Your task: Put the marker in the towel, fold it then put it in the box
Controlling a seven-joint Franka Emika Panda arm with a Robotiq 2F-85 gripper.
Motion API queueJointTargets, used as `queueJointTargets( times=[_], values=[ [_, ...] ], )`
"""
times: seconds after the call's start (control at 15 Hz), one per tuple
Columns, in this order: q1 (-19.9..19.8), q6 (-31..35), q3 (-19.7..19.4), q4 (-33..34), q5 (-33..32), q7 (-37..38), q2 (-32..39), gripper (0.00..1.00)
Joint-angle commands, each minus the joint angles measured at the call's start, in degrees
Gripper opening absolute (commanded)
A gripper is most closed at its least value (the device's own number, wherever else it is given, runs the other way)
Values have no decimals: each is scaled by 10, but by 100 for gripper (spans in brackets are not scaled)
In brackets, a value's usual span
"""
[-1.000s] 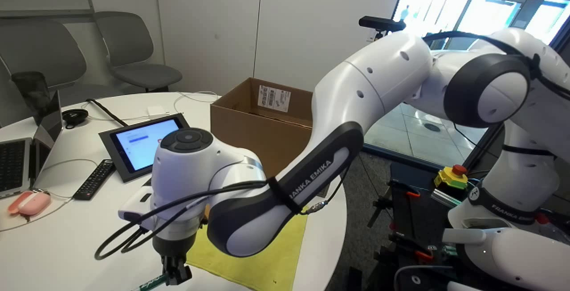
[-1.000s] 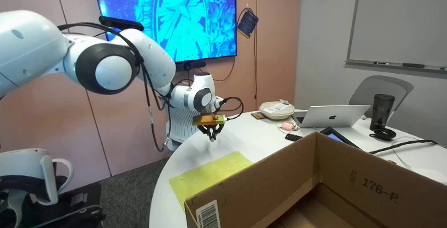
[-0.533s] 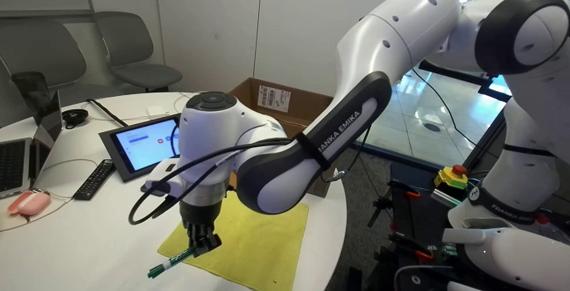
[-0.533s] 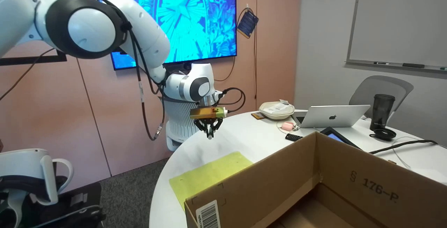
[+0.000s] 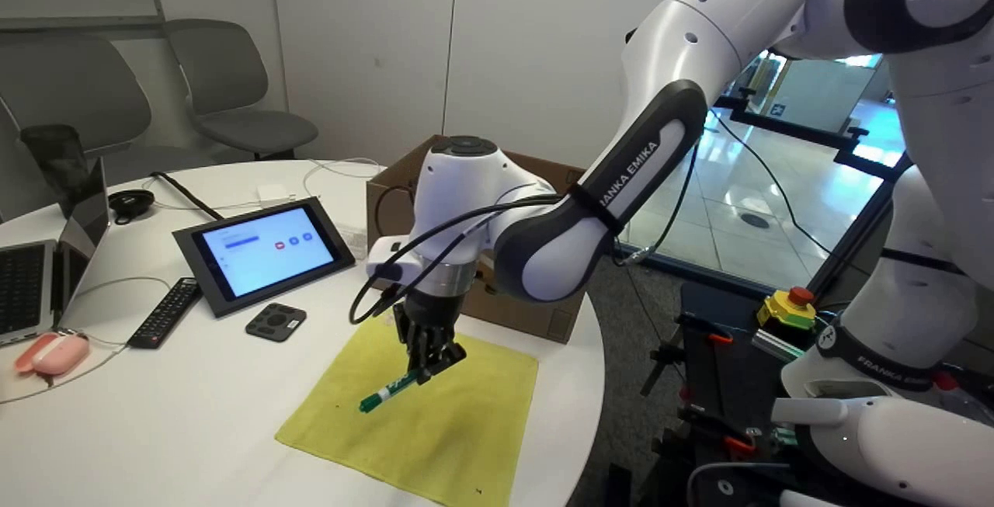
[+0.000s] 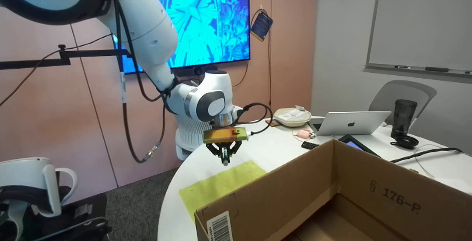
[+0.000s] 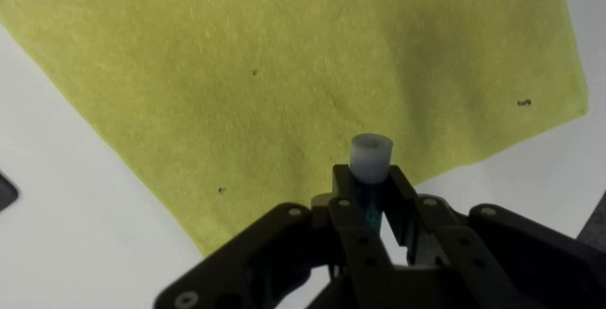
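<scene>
Above yellow towel [image 7: 189,86], gripper [image 7: 370,179] nearly closed, pinching green marker [image 5: 388,392]; white end jutting past fingers [image 7: 400,190]

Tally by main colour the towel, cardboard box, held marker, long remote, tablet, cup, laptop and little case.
Yellow: 1 (towel)
Brown: 1 (cardboard box)
Green: 1 (marker)
Dark: 3 (long remote, tablet by its frame, cup)
Silver: 1 (laptop)
Pink: 1 (little case)
Total: 8
</scene>
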Motion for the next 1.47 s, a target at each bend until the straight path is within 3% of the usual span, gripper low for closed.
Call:
queueJointTargets(
  times=[0.0, 0.47, 1.4],
  values=[
    [-55, 30, 9, -77, -4, -96, -36, 6],
    [-62, 26, -17, -60, -13, -210, -6, 7],
    [-15, 47, -38, 55, -38, -294, 117, 7]
  ],
)
